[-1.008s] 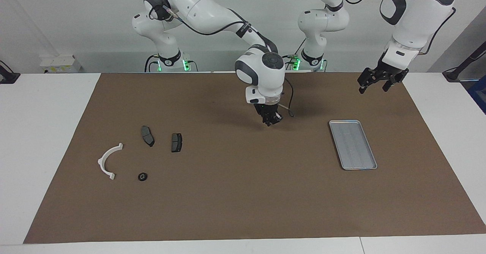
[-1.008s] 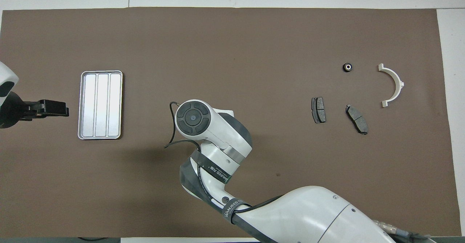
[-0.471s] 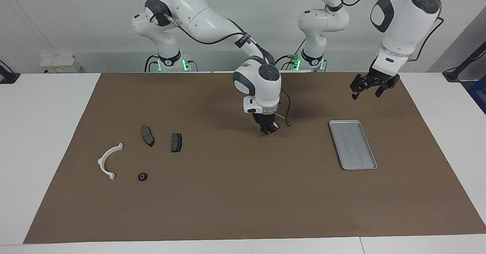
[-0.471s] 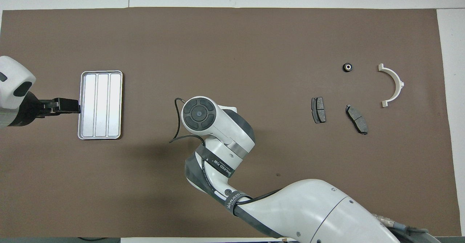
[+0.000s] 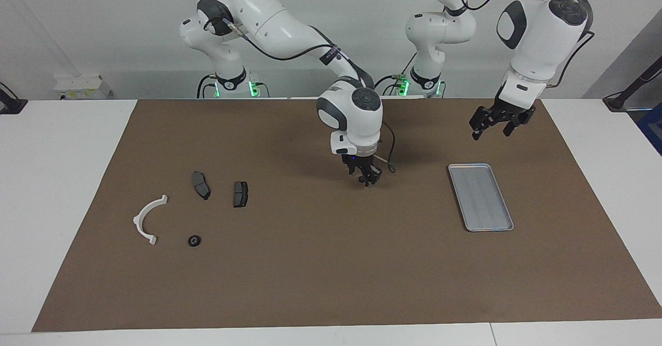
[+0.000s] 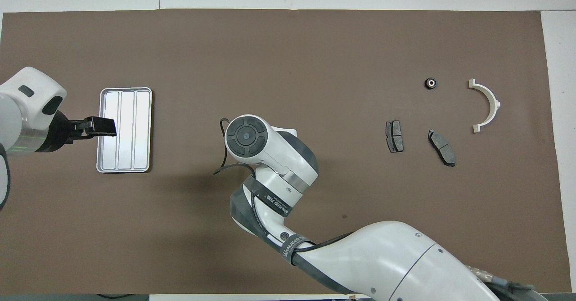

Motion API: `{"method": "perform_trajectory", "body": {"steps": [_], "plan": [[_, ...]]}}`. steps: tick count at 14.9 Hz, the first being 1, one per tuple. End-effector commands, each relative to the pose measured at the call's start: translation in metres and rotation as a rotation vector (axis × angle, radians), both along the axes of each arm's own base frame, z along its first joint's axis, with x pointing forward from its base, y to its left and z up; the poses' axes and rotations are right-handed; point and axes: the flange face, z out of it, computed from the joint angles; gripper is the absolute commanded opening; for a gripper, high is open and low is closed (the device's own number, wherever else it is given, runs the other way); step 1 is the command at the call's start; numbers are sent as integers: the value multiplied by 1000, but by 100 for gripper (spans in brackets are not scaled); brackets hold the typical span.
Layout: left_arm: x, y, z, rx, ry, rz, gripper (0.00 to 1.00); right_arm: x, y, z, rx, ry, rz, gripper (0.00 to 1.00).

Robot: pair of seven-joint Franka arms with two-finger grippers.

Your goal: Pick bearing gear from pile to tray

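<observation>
The bearing gear point(image 5: 194, 240) point(image 6: 431, 83), a small black round piece, lies on the mat in the pile at the right arm's end, beside a white curved arc point(image 5: 147, 219) point(image 6: 488, 105) and two dark grey pads point(image 5: 201, 184) point(image 5: 240, 194). The silver tray point(image 5: 481, 196) point(image 6: 130, 112) lies toward the left arm's end with nothing in it. My right gripper point(image 5: 365, 177) hangs low over the middle of the mat, fingertips wide apart; its own wrist hides it from overhead. My left gripper point(image 5: 491, 128) point(image 6: 102, 126) is open in the air over the tray's edge.
A brown mat point(image 5: 331, 273) covers most of the white table point(image 5: 62, 180). A thin black cable point(image 5: 391, 157) loops off the right wrist. The pile and the tray lie far apart, with the right arm reaching in between them.
The left gripper has swung from beside the tray to over its edge. The right gripper's fingertips, closed to a point before, now stand wide apart; its wrist shifted a little.
</observation>
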Motion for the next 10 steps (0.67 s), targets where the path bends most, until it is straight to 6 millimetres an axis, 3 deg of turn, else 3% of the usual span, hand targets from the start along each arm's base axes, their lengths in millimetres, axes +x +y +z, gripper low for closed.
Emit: {"method": "perform_trajectory", "body": {"steps": [1,4,6,10], "plan": [[7,-42,-23,-15,-6,52,99,29,-38,43,-53,-13,-3,100],[15,-69,-38,-26,-20,93,99,66,-127,101,-64,24,139,100],[19,-108,-59,-8,-19,117,99,82,-180,127,-61,50,249,100],[9,-164,-78,12,-35,108,98,111,-282,139,-71,87,473,100]]}}
